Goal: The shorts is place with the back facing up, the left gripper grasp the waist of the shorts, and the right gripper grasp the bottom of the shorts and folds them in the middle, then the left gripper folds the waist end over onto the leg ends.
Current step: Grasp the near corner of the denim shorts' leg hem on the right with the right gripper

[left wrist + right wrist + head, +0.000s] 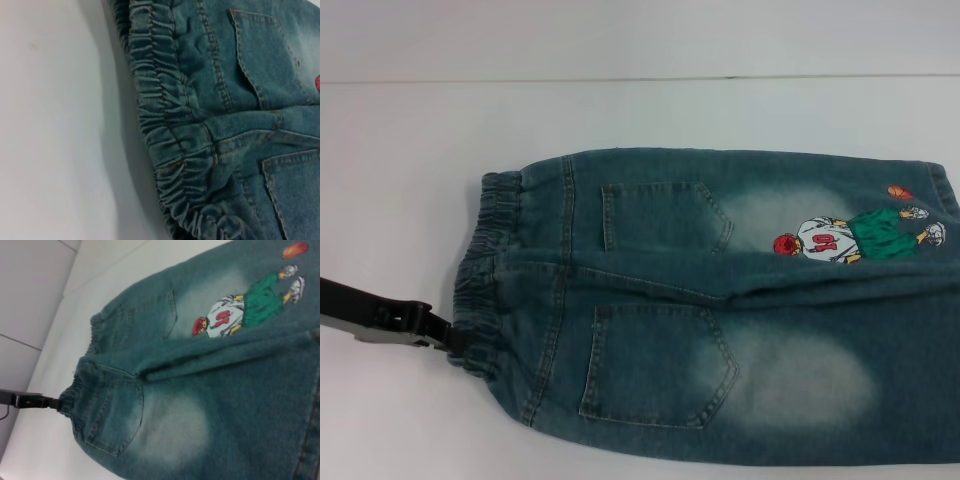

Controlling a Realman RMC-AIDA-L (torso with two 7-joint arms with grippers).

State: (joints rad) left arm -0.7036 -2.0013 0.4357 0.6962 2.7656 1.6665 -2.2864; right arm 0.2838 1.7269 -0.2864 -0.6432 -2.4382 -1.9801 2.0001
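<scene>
Fingers of the black left gripper (445, 335) pinch the gathered elastic waistband (485, 270) at the near corner of the denim shorts (720, 320), which lie back-up on the white table (400, 180), stitched pockets and a cartoon patch (860, 235) showing; right gripper unseen

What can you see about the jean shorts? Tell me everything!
The shorts are blue-green denim with pale faded patches, lying flat on the white table, back side up. Two stitched back pockets show. A cartoon basketball player is printed on the far leg. The gathered elastic waist points to the robot's left, where the left gripper meets its edge. The legs run off to the right.
</scene>
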